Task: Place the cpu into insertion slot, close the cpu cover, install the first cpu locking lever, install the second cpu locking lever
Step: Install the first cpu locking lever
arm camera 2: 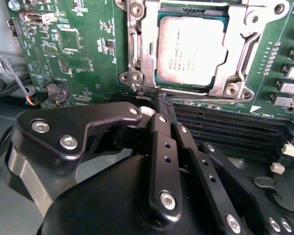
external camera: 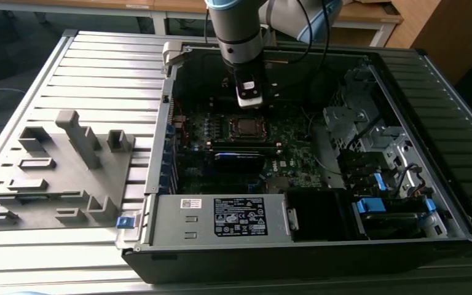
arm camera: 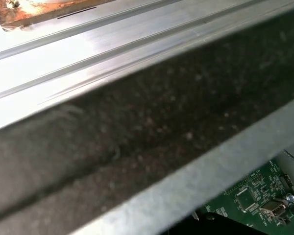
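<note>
Open computer case on a ribbed metal table. A black printed label with white text and marks sits on the silver-grey power supply at the case's 6 o'clock edge in the exterior view. Faint lines of print also cross the lid of the cpu.

The cpu lies flat in its socket on the green motherboard. The cpu cover is down around it, framing the silver top.

In the exterior view the gripper hangs just at 12 o'clock of the cpu, near but not touching. In the second wrist view the gripper has its black fingers clenched together, with nothing seen between them. Its tips are just short of the cover's nearest edge.

The arm descends almost vertically into the case. A grey parts fixture lies at 9 o'clock of the case.
</note>
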